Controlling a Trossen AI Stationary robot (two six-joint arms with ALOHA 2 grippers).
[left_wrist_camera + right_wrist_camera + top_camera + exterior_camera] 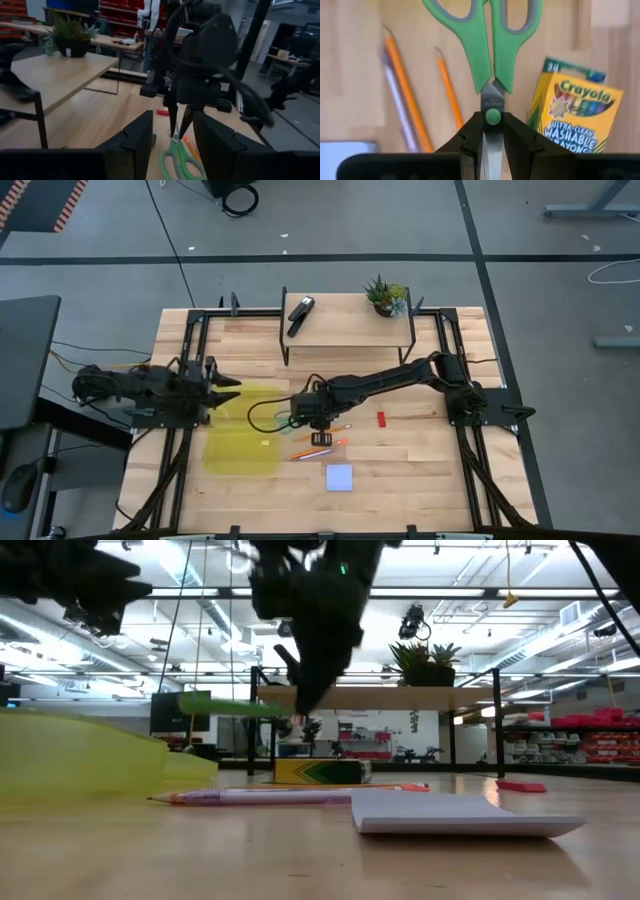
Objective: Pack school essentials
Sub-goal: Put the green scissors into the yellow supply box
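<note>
On the wooden counter (420, 470) a yellow pouch (243, 442) lies toward the left edge with no item seen inside, so packing looks barely begun: the crayon box (576, 116), orange pencils (322, 442), pale blue note pad (339, 477) and tiny red block (381, 418) all lie loose near the middle. The right arm stretches from the right edge to mid-counter, its right pincer (492, 131) clamped on the blades of the green-handled scissors (490, 47), held off the surface. The left pincer (222, 386) waits beside the pouch, fingers partly open.
</note>
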